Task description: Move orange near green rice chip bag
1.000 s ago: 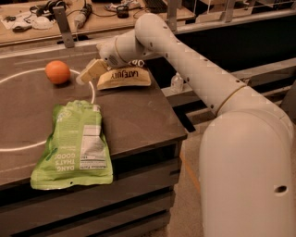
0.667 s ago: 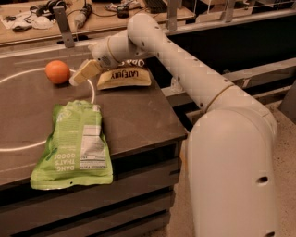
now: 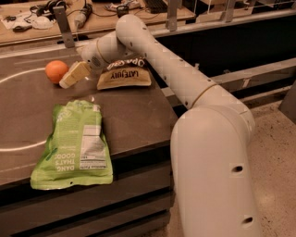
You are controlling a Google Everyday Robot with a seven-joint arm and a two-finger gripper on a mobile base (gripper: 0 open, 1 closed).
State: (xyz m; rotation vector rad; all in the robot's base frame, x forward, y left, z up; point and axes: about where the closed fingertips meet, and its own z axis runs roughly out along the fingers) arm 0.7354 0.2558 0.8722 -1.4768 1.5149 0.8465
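The orange (image 3: 56, 71) sits on the dark table (image 3: 134, 115) toward the back left. The green rice chip bag (image 3: 75, 145) lies flat near the front edge, label up. My gripper (image 3: 68, 79) hangs just right of the orange, its cream fingers (image 3: 76, 73) pointing down-left and almost touching the fruit. It holds nothing.
A tan-and-brown chip bag (image 3: 124, 75) lies to the right of my gripper, under the arm. A white curved line (image 3: 18, 76) marks the table's left part. A cluttered bench (image 3: 83, 14) with cables stands behind the table. The table's right edge drops to the floor.
The arm has reached further left, and the gripper has closed in on the orange. The orange and both bags have not moved.
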